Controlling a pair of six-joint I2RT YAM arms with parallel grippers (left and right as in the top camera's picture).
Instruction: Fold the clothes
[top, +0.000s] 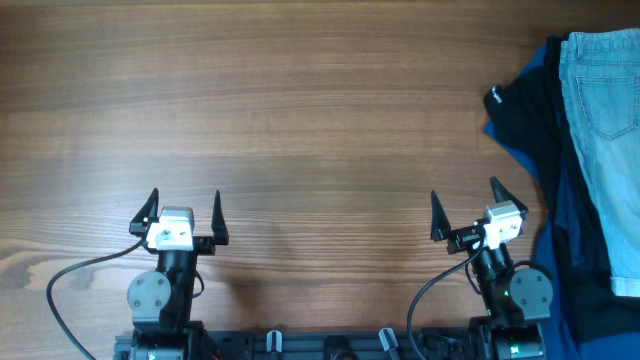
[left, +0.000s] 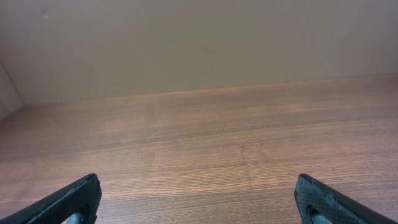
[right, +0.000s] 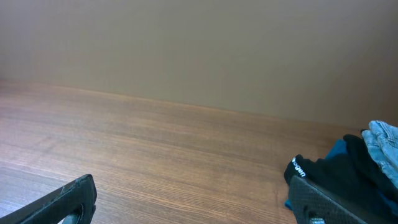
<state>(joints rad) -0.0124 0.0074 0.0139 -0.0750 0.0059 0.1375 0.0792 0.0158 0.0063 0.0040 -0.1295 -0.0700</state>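
The clothes, faded light-blue denim shorts (top: 605, 130), lie on top of a pile at the table's right edge, with a stitched pocket showing. In the right wrist view only a corner of the shorts (right: 384, 140) shows at the far right. My right gripper (top: 468, 208) (right: 199, 199) is open with nothing between its fingers, left of the pile and near the front edge. At the front left my left gripper (top: 183, 212) (left: 198, 198) stands open and empty, far from the clothes.
Under the shorts lie a black garment with a small white mark (top: 530, 120) (right: 336, 177) and a dark-blue fabric (top: 565, 250). The wooden table (top: 300, 110) stretches left of the pile. A plain wall (left: 186, 43) stands behind its far edge.
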